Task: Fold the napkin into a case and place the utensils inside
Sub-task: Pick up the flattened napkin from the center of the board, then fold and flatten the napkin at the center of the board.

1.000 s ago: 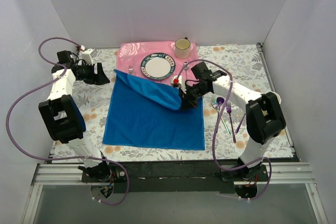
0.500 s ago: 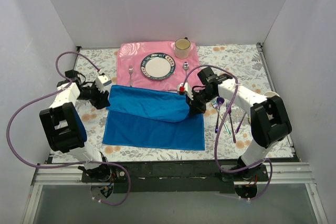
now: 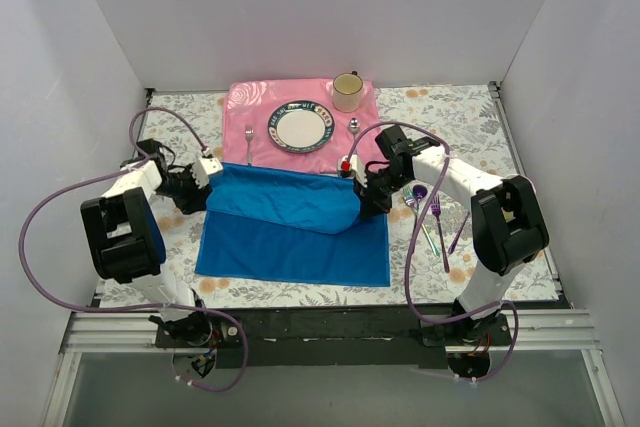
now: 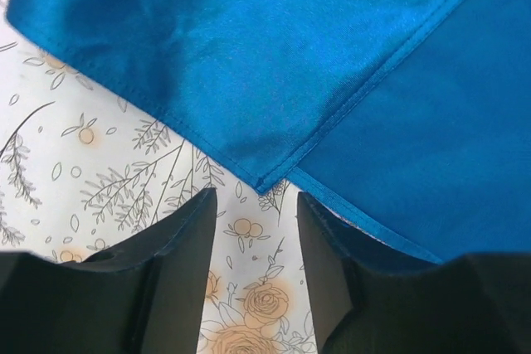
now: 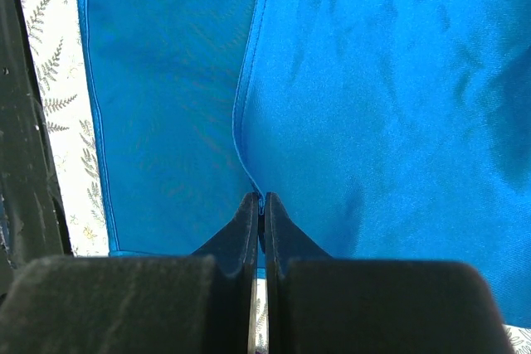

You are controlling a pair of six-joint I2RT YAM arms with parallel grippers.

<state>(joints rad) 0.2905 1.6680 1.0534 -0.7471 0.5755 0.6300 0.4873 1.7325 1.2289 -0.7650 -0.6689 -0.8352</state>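
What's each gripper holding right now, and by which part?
Right gripper: shut on the napkin, pinching the hem at the folded flap's right end. Left gripper: open, holding nothing; the flap's corner lies just ahead of it.

**No legible writing in any view**

No word, number, brand or sign can be read in any of the three views. The plate (image 3: 300, 128) on the pink placemat (image 3: 245, 102) has a dark patterned rim, too small to tell whether any of it is lettering. The napkin (image 3: 290, 247), just in front of the placemat and seen close up by both wrist cameras, shows only plain blue cloth and stitched hems.
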